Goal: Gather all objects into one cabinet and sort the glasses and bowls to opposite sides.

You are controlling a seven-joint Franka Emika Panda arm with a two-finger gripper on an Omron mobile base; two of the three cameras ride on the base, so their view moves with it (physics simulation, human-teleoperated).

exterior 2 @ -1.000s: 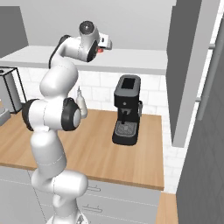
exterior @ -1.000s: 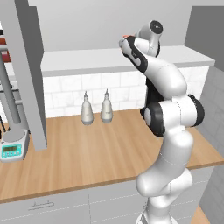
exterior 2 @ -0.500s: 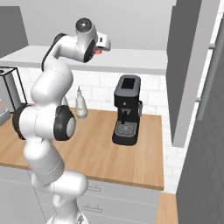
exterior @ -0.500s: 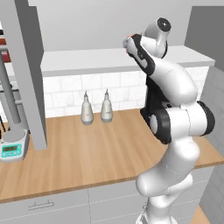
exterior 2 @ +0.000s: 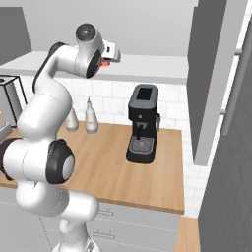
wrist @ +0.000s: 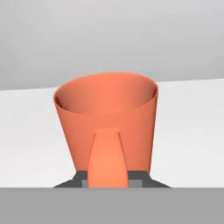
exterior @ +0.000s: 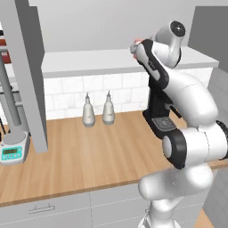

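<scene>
Orange cup (wrist: 106, 127) between closed fingers (wrist: 107, 159)

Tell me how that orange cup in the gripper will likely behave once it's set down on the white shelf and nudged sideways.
The orange cup looks rigid and thin-walled, so probably light. It tapers to a narrower base than its open rim, so a push near the top may tip it; push low. Its smooth sides and the smooth white shelf suggest it would slide easily. The gripper is shut on it.

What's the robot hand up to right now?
Gripper shut on orange cup. Cup upright over white cabinet shelf. Nothing blocking ahead.
</scene>
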